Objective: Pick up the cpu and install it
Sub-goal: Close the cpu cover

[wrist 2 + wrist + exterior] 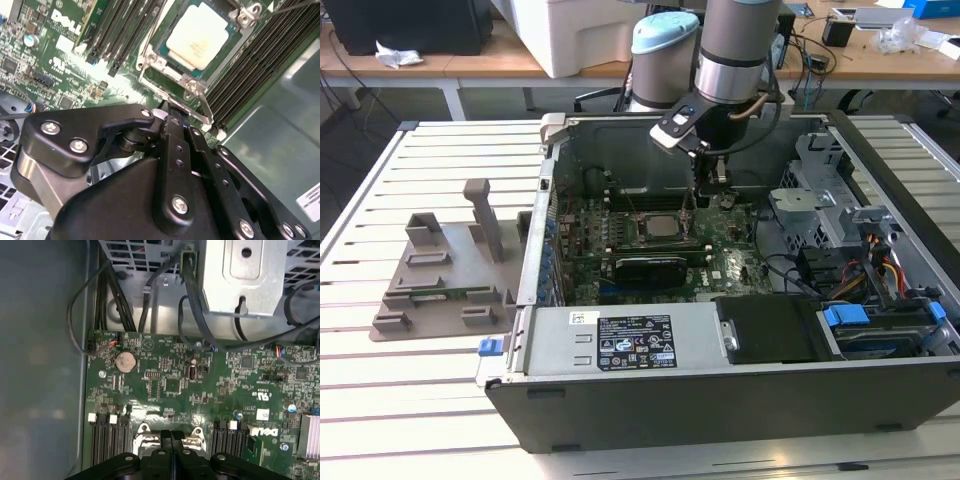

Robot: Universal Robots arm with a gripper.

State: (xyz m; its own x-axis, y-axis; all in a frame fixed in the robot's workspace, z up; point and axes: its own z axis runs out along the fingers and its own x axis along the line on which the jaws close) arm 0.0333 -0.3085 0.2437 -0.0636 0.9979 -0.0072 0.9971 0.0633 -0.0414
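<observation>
silver cpu (200, 37) lies in its socket (150, 62); the gripper (172, 435), pinched shut, empty, had best press straight and lightly.

Exterior view: high, oblique, well back; the whole open computer case (740, 420) fills the centre and lower right of frame. Both wrist views: close above the motherboard (170, 385), own gripper (172, 436) in foreground. All three share the board around the cpu (200, 37) socket; the wrist views probably face opposite ways.
</observation>
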